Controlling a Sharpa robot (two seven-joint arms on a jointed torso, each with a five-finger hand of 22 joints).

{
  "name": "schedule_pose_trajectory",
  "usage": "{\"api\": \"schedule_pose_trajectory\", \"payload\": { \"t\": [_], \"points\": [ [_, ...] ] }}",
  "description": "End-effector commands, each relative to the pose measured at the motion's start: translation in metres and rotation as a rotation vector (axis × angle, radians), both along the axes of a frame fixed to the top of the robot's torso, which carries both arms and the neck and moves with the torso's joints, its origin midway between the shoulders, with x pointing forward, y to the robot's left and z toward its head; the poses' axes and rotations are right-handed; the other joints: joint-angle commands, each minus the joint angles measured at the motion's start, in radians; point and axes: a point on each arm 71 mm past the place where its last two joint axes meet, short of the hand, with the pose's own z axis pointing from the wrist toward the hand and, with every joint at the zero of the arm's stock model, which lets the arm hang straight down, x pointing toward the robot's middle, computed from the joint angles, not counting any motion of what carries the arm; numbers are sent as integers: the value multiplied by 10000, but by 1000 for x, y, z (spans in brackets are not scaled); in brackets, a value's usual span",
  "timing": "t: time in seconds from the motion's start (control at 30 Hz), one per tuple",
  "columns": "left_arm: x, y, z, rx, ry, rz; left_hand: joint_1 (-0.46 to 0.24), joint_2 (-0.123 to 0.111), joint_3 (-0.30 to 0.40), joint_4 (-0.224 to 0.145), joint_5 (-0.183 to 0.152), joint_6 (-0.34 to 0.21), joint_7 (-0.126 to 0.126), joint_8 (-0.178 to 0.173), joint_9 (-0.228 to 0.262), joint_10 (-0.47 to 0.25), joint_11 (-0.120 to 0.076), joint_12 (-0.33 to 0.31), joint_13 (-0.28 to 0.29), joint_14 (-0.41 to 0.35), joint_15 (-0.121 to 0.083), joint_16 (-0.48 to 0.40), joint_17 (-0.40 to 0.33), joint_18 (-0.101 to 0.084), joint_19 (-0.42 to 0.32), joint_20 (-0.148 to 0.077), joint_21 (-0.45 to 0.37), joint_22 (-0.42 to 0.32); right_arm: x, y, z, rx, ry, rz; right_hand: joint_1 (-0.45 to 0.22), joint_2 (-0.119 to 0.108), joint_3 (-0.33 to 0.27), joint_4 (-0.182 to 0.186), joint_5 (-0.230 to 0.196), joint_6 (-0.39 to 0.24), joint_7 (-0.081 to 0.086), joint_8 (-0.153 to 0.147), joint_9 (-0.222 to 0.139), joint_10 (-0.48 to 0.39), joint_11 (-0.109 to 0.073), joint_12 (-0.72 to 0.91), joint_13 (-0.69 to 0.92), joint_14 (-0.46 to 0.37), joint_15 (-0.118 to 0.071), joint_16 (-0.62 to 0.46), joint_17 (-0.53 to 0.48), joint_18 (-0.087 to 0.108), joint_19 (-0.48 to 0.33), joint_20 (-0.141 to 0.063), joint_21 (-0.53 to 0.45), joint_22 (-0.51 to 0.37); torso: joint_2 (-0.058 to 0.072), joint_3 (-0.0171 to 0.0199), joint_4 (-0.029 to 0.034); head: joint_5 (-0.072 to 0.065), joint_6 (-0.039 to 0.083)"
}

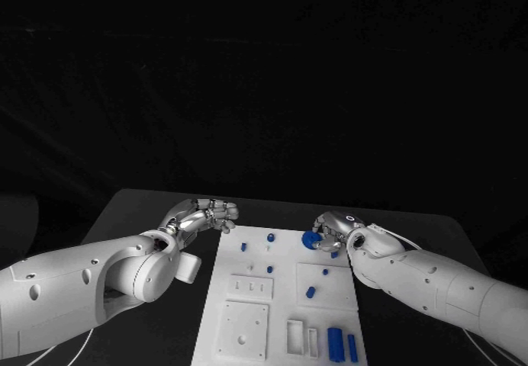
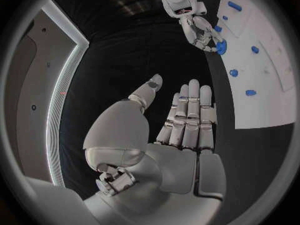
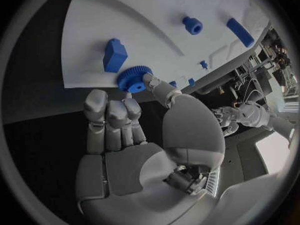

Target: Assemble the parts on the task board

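Blue toothed plastic gear (image 3: 133,78) sits pinched in the silver right hand (image 1: 333,231) at the far edge of the white task board (image 1: 248,320), seemingly poised for seating; the silver left hand (image 2: 178,120) waits alongside, fingers extended, empty
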Motion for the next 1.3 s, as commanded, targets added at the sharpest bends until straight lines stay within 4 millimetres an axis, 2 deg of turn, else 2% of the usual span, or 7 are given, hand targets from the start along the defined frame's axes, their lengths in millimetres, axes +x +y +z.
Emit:
{"api": "schedule_pose_trajectory", "payload": {
  "t": [0.03, 0.3, 0.8, 0.97, 1.3],
  "points": [
    [-1, -3, 2, -25, -113, -164, 1, -15, -76, 1, 21, 33, 31, -36, -9, -64, -20, -49, -12, 19, 18, -42, 13, 207, -49, 24, -57, -10, -1, 0, -6, -404, 312, 68, -43, 46, 79, 8, -20, 57, -5, 22, -7, -24, -50, -1, -9, 21, -40, -63, 12, 1016, 2, -77, 64, 190, -19, 7, -31, 17, -41],
    [-1, -3, 2, -8, -121, -177, 3, -14, -74, 3, 20, 33, 33, -38, -11, -65, -19, -54, -13, 20, 19, -47, 18, 207, -50, 25, -57, -10, -3, 4, -9, -972, -4, 284, 28, 144, 294, 2, -56, 465, -135, 240, 92, 4, -172, 18, -19, 42, -154, -117, 73, 1016, -25, -72, 102, 186, -21, 11, -10, -11, -58],
    [-2, -3, 4, -3, -138, -223, 8, -16, -71, 4, 20, 33, 35, -40, -14, -65, -18, -61, -14, 23, 19, -56, 28, 207, -50, 25, -57, -11, -5, 10, -13, -1459, -181, 311, -119, -79, 314, 64, -218, 545, -180, 264, 113, -3, -218, -30, -86, 71, -200, -168, 128, 1016, -16, -57, 145, 177, -16, -1, -26, -43, -73],
    [-2, -3, 4, 13, -147, -217, 9, -18, -71, 4, 20, 33, 36, -41, -16, -65, -17, -64, -15, 24, 19, -59, 31, 207, -50, 25, -57, -11, -6, 12, -13, -1350, -138, 313, -351, -180, 177, 199, -117, 459, -156, 209, 95, -57, -196, -89, -145, 82, -180, -200, 157, 1016, -19, -54, 155, 167, -21, -6, -1, -58, -85],
    [-2, -3, 4, 18, -157, -195, 13, -26, -69, 3, 19, 28, 38, -47, -20, -81, -13, -80, -20, 25, 20, -68, 39, 207, -51, 26, -57, -11, -5, 13, -13, -1319, -79, 291, -962, -266, -481, 329, 572, 371, -138, 167, 103, -68, -180, -60, -140, 92, -166, -228, 267, 1016, -45, -100, 186, 161, -25, 0, -7, -41, -82]
  ]
}}
